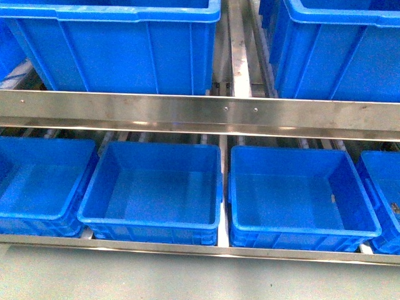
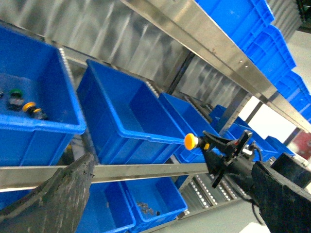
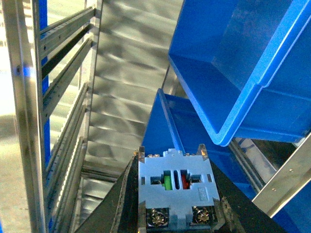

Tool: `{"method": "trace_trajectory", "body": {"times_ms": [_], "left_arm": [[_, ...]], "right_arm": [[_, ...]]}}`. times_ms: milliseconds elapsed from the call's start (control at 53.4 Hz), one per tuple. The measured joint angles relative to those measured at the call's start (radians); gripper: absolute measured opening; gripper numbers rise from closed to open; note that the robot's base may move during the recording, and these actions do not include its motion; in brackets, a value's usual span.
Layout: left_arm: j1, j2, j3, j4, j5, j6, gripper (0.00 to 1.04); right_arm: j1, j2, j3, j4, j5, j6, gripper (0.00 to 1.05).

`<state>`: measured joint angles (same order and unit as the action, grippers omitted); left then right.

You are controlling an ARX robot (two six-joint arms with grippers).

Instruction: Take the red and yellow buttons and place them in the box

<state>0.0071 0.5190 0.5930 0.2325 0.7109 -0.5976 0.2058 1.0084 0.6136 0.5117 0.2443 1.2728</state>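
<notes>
In the left wrist view my right gripper point(image 2: 203, 142) reaches in from the side, shut on a yellow button point(image 2: 190, 141), in front of an empty blue crate point(image 2: 121, 111). The right wrist view shows that button's grey-blue back block point(image 3: 175, 182) with green and red windows clamped between the black fingers point(image 3: 127, 194) of the right gripper point(image 3: 173, 165). Another yellow button point(image 2: 29, 107) and a green piece point(image 2: 16, 93) lie in the crate point(image 2: 43, 127) beside it. My left gripper point(image 2: 172, 167) is open and holds nothing. No red button is in view. Neither arm shows in the front view.
A steel shelf rail point(image 1: 200, 112) runs across above a row of blue crates point(image 1: 153, 187) point(image 1: 300, 194); larger crates point(image 1: 125, 44) stand on the shelf above. A lower crate holds small grey metal bits point(image 2: 146, 208). Grey floor point(image 1: 187, 278) lies in front.
</notes>
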Motion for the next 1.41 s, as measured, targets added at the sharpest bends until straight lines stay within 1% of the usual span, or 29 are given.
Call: {"method": "trace_trajectory", "body": {"times_ms": [56,131,150,169,187,225,244,281,319,337,393,431,487,562,637,712,787,881,993,1012,1049,1105,1162,1218,1349,1368,1405], "left_arm": [[0.076,-0.109,-0.061,-0.082,0.011,0.027,0.97],[0.167,-0.185,-0.135,-0.138,0.031,0.03,0.97],[0.178,-0.192,-0.145,-0.145,0.027,0.031,0.97],[0.18,-0.208,-0.163,-0.174,-0.024,0.065,0.95],[0.166,-0.223,-0.179,-0.218,-0.129,0.096,0.92],[0.103,-0.258,-0.227,-0.281,-0.316,0.185,0.85],[0.087,-0.267,-0.242,-0.287,-0.36,0.209,0.83],[0.037,-0.309,-0.309,-0.287,-0.512,0.319,0.75],[0.011,-0.356,-0.375,-0.274,-0.605,0.395,0.68],[0.007,-0.367,-0.391,-0.27,-0.624,0.422,0.67],[-0.001,-0.426,-0.476,-0.249,-0.701,0.492,0.56],[0.0,-0.457,-0.515,-0.242,-0.714,0.511,0.5],[-0.002,-0.496,-0.571,-0.24,-0.71,0.544,0.4],[-0.006,-0.501,-0.571,-0.237,-0.71,0.565,0.27],[-0.006,-0.504,-0.571,-0.234,-0.712,0.576,0.13],[-0.006,-0.504,-0.571,-0.234,-0.711,0.578,0.02],[-0.006,-0.504,-0.571,-0.234,-0.711,0.583,0.02],[-0.006,-0.504,-0.571,-0.234,-0.711,0.584,0.02],[-0.006,-0.504,-0.571,-0.234,-0.711,0.586,0.02],[-0.006,-0.504,-0.571,-0.234,-0.711,0.586,0.04],[-0.006,-0.504,-0.571,-0.234,-0.711,0.586,0.08],[-0.006,-0.504,-0.571,-0.234,-0.711,0.586,0.2],[-0.006,-0.504,-0.571,-0.234,-0.711,0.586,0.28],[-0.006,-0.504,-0.571,-0.234,-0.711,0.586,0.39],[-0.006,-0.504,-0.571,-0.234,-0.711,0.586,0.65],[-0.006,-0.504,-0.571,-0.234,-0.711,0.586,0.65],[-0.006,-0.504,-0.571,-0.234,-0.711,0.586,0.73]], "right_arm": [[0.008,-0.014,0.0,-0.011,0.01,-0.027,0.26],[0.014,-0.032,-0.003,-0.027,0.027,-0.056,0.26],[0.015,-0.034,-0.003,-0.029,0.028,-0.06,0.26],[0.016,-0.037,-0.004,-0.032,0.031,-0.066,0.26],[0.017,-0.042,-0.005,-0.035,0.034,-0.075,0.26],[0.022,-0.047,-0.007,-0.039,0.037,-0.091,0.26],[0.024,-0.048,-0.008,-0.042,0.039,-0.098,0.26],[0.028,-0.05,-0.013,-0.047,0.047,-0.107,0.26],[0.031,-0.055,-0.019,-0.053,0.063,-0.129,0.26],[0.032,-0.056,-0.02,-0.055,0.063,-0.134,0.26],[0.051,-0.06,-0.026,-0.061,0.081,-0.165,0.26],[0.06,-0.061,-0.029,-0.065,0.096,-0.187,0.26],[0.08,-0.063,-0.036,-0.067,0.132,-0.233,0.26],[0.105,-0.063,-0.042,-0.08,0.178,-0.306,0.26],[0.123,-0.066,-0.059,-0.078,0.19,-0.357,0.26],[0.141,-0.069,-0.071,-0.077,0.214,-0.408,0.26],[0.157,-0.07,-0.081,-0.058,0.232,-0.457,0.26],[0.188,-0.071,-0.09,-0.03,0.275,-0.553,0.26],[0.224,-0.068,-0.103,0.013,0.315,-0.728,0.26],[0.227,-0.066,-0.105,0.017,0.323,-0.753,0.26],[0.229,-0.064,-0.107,0.02,0.327,-0.782,0.26],[0.234,-0.058,-0.11,0.032,0.344,-0.837,0.26],[0.235,-0.053,-0.112,0.046,0.344,-0.88,0.26],[0.234,-0.05,-0.112,0.056,0.339,-0.917,0.26],[0.223,-0.046,-0.112,0.057,0.328,-0.957,0.26],[0.223,-0.046,-0.112,0.057,0.327,-0.958,0.26],[0.219,-0.042,-0.112,0.057,0.323,-0.96,0.26]]}}
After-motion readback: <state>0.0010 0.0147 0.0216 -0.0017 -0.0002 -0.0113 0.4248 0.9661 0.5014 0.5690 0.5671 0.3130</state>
